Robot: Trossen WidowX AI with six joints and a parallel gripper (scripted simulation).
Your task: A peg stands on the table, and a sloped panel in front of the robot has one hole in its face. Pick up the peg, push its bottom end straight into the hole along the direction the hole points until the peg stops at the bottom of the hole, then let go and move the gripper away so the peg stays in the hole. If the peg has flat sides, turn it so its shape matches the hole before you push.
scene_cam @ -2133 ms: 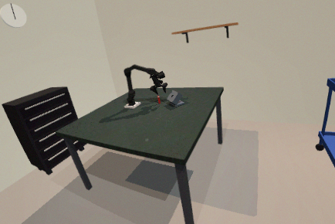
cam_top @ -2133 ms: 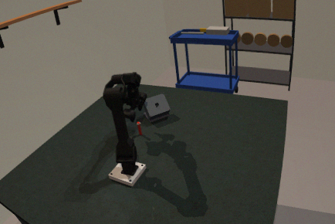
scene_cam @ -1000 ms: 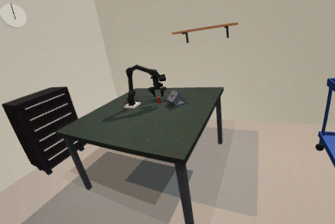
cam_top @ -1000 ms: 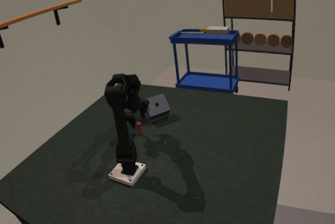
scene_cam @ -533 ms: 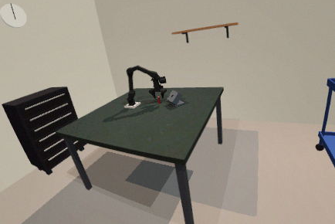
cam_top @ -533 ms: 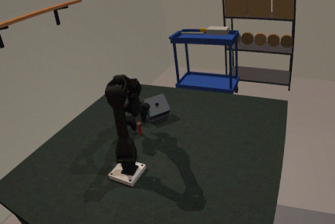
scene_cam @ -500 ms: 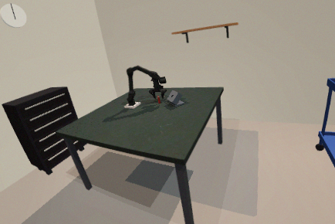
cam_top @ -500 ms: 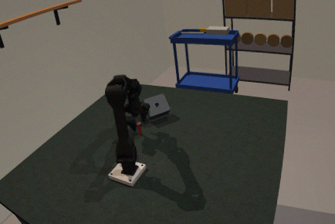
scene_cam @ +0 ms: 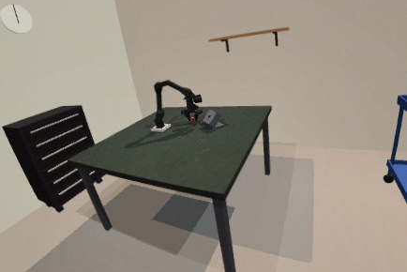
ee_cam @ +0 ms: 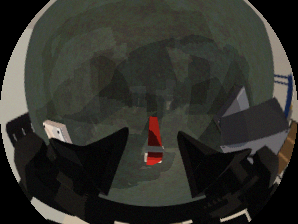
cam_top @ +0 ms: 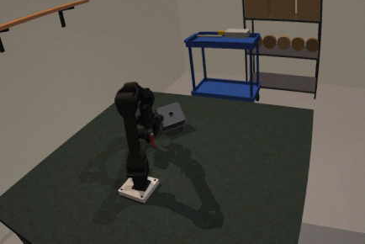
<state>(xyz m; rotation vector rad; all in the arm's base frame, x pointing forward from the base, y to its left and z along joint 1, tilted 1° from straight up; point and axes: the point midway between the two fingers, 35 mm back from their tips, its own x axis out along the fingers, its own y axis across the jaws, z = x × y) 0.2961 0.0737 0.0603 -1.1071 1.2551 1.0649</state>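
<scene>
A red peg (cam_top: 152,139) (scene_cam: 192,120) (ee_cam: 154,141) stands upright on the dark green table (cam_top: 252,159) (scene_cam: 188,163). My gripper (cam_top: 151,133) (scene_cam: 191,115) (ee_cam: 153,132) is lowered over it, with one finger on each side of the peg. In the wrist view a gap shows between each finger and the peg, so the gripper is open around it. The grey sloped panel (cam_top: 171,114) (scene_cam: 211,117) (ee_cam: 256,123) sits just beyond the peg, to the right in the wrist view. Its hole shows as a small dark spot in the top view.
The arm's white base plate (cam_top: 139,189) (scene_cam: 160,128) (ee_cam: 56,131) stands on the table in front of the peg. Off the table are a blue cart (cam_top: 223,41) (scene_cam: 399,154), a shelf rack (cam_top: 282,12), a wall shelf (cam_top: 42,13) (scene_cam: 248,35) and a black dresser (scene_cam: 47,144).
</scene>
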